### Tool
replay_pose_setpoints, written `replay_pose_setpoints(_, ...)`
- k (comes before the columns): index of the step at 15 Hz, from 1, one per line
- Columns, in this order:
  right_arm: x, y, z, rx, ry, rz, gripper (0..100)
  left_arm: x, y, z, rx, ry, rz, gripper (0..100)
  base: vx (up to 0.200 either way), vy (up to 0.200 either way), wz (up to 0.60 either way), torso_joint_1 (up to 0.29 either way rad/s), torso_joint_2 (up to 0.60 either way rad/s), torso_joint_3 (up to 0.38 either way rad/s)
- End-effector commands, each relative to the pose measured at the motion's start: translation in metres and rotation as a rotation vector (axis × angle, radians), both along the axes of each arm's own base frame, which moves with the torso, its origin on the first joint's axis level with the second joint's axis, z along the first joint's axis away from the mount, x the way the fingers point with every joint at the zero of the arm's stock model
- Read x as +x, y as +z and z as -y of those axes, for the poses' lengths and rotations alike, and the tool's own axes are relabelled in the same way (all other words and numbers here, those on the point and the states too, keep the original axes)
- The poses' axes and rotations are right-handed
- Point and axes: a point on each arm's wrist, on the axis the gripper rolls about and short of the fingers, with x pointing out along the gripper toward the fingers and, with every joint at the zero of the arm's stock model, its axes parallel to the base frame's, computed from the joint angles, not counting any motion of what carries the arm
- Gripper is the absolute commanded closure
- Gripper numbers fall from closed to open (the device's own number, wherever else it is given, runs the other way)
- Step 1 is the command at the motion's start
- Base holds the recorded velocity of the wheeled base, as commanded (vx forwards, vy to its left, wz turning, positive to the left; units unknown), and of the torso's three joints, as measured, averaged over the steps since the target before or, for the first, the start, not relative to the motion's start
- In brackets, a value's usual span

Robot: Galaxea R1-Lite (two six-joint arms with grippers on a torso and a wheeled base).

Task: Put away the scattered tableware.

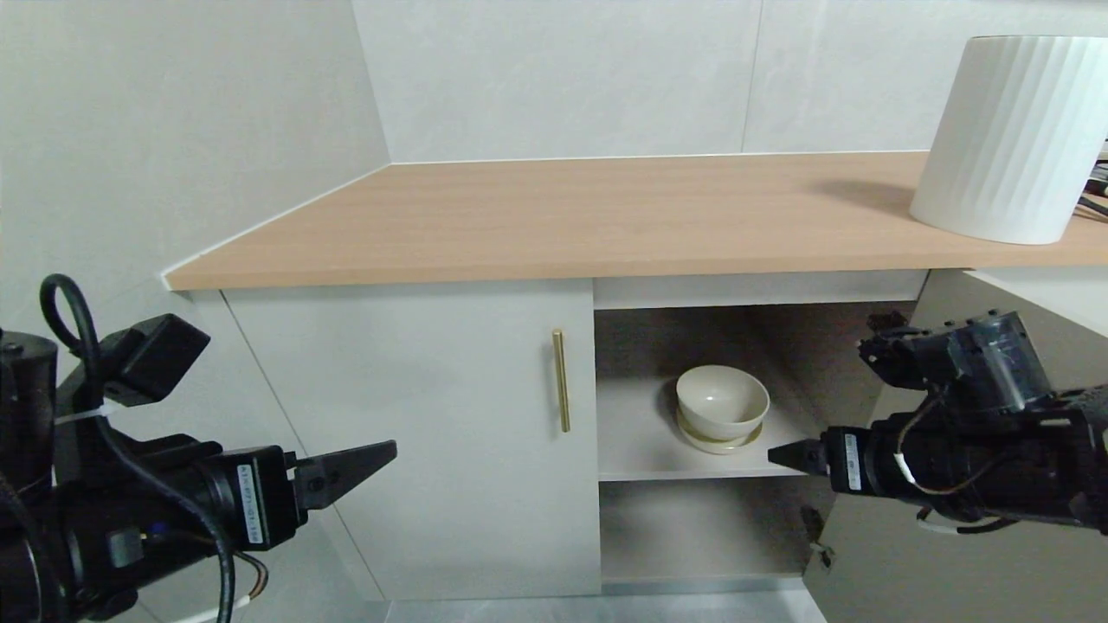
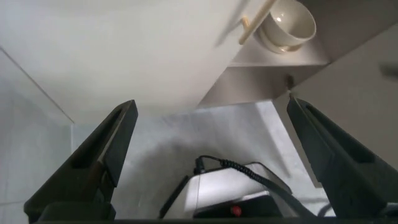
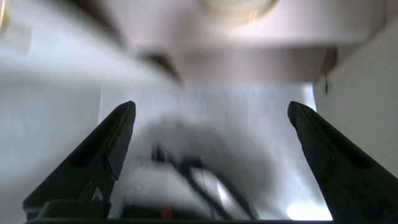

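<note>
Plainly, both grippers are spread wide and empty: left gripper (image 2: 211,104) low at eight o'clock, right gripper (image 3: 211,106) at four o'clock, level, beside the shelf (image 1: 632,441) where the bowl (image 1: 723,398) sits on a plate (image 1: 717,441).

Kitchen, most likely in a home. Light wooden countertop (image 1: 606,216) running into a corner against a pale tiled wall (image 1: 563,78), with a tall ribbed white container (image 1: 1013,138) standing at its right end. Below, a plain off-white fitted cabinet (image 1: 753,290) with a slim brass handle (image 1: 561,381) on its closed left door (image 1: 415,433), the right side open onto a shelf (image 1: 640,450) holding a cream bowl (image 1: 722,400) set on a small plate (image 1: 718,443), a lower compartment beneath that, and pale floor tiles (image 1: 606,610) underneath.
</note>
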Motion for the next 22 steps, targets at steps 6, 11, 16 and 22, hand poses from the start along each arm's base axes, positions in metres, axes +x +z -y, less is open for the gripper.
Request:
replay_pose_setpoints(6, -0.032, 0.014, -0.002, 0.019, 0.082, 0.046, 0, 0.008, -0.003, 0.003, 0.019, 0.006, -0.021, 0, -0.167, 0.000, 0.00, 0.000, 0.00, 0.002)
replay_pose_setpoints(11, -0.032, 0.011, -0.003, 0.013, 0.085, 0.035, 0, 0.009, -0.005, 0.003, 0.023, 0.006, -0.029, 0, -0.200, 0.000, 0.00, 0.002, 0.00, 0.006)
replay_pose_setpoints(16, -0.032, 0.010, -0.003, 0.011, 0.085, 0.031, 0, 0.008, -0.006, 0.003, 0.023, 0.005, -0.031, 0, -0.200, 0.000, 0.00, 0.002, 0.00, 0.003)
replay_pose_setpoints(22, -0.051, 0.023, 0.007, 0.037, 0.087, 0.083, 0, 0.008, -0.006, 0.003, 0.024, 0.004, -0.029, 0, -0.033, 0.000, 0.00, 0.000, 0.00, 0.000)
